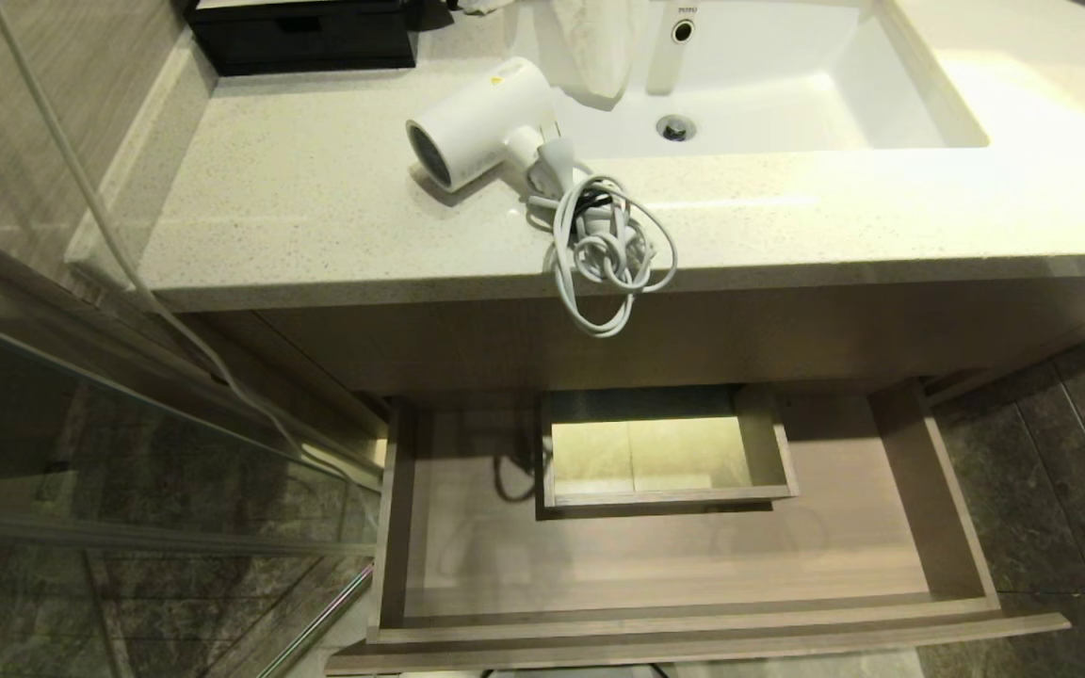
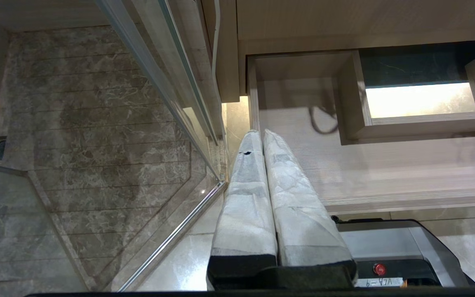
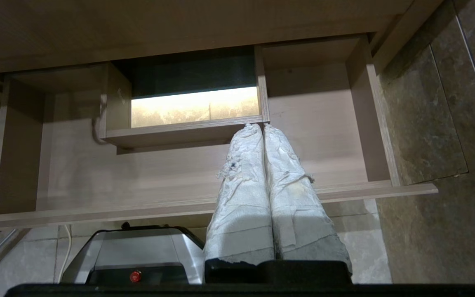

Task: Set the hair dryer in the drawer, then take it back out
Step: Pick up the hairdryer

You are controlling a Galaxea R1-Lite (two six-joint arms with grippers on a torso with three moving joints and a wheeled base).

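Lower frame, both tools, left tool [image 2: 262,134] and right tool [image 3: 261,128], hang pressed closed and empty before the open drawer [image 1: 684,565]; upper centre, the hair dryer [image 1: 486,122] lies on the counter [image 1: 298,207], its cord [image 1: 604,250] looping over the edge, likely to snag when lifted.

White hair dryer [image 1: 491,118] on countertop; wood-grain drawer [image 1: 674,556] open below.
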